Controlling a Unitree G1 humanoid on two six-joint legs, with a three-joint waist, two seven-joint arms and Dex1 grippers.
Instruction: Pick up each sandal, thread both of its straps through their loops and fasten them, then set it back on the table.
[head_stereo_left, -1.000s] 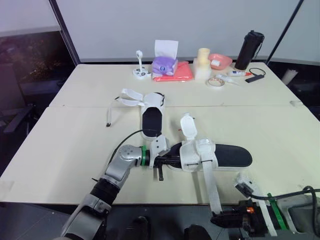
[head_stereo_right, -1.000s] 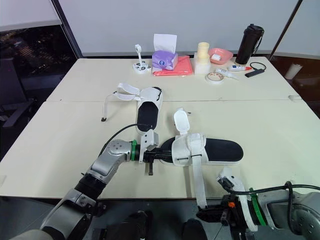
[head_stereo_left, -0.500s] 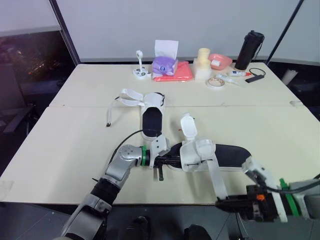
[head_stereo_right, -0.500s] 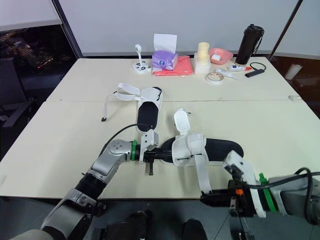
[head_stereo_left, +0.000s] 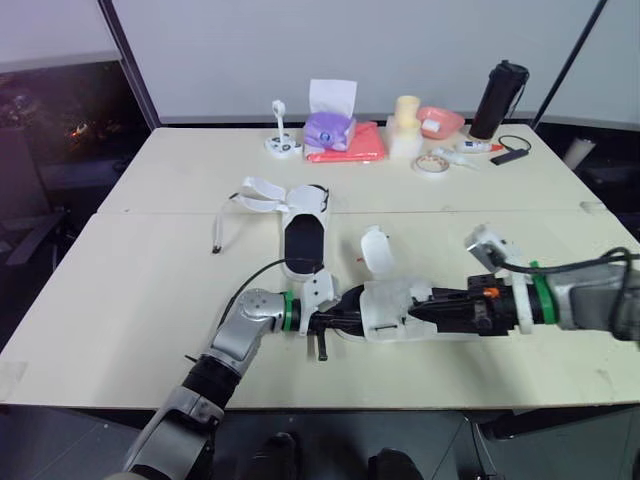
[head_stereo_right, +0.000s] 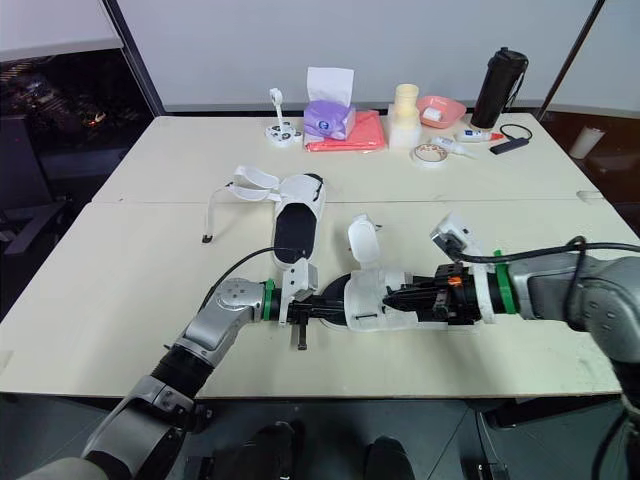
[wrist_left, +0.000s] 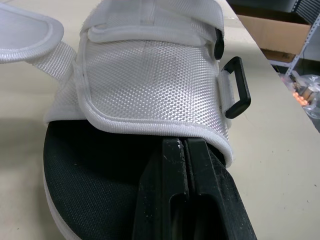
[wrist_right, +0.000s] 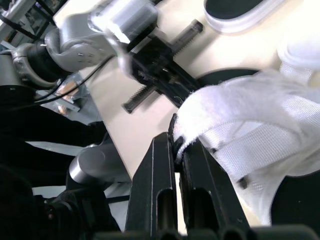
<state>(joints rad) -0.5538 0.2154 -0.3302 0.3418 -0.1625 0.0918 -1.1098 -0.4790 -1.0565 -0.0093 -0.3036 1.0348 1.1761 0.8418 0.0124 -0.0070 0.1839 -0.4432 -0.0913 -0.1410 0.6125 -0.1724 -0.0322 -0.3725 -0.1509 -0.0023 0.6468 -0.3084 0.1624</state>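
Note:
The near sandal (head_stereo_left: 455, 312), black insole with white straps, lies on the table's front half. My left gripper (head_stereo_left: 338, 320) is shut on nothing at its left end; in the left wrist view the fingertips (wrist_left: 176, 146) sit tucked under the wide white strap (wrist_left: 150, 75), beside a black loop (wrist_left: 236, 93). My right gripper (head_stereo_left: 418, 311) reaches in from the right, low over the sandal, shut on the long strap (wrist_right: 240, 115) folded across the sandal's top. The second sandal (head_stereo_left: 303, 236) lies farther back with its straps (head_stereo_left: 258, 192) spread loose.
Along the table's far edge stand a tissue box (head_stereo_left: 330, 118), a red cloth (head_stereo_left: 348, 145), a cream roll stack (head_stereo_left: 405, 125), a pink bowl (head_stereo_left: 440, 122), a tape roll (head_stereo_left: 432, 164) and a black bottle (head_stereo_left: 498, 98). The table's front edge (head_stereo_left: 330, 408) is close.
My right arm rose from below the table's front edge and swung up and left, carrying the long strap from hanging off the edge to folded over the sandal. The left gripper stayed put.

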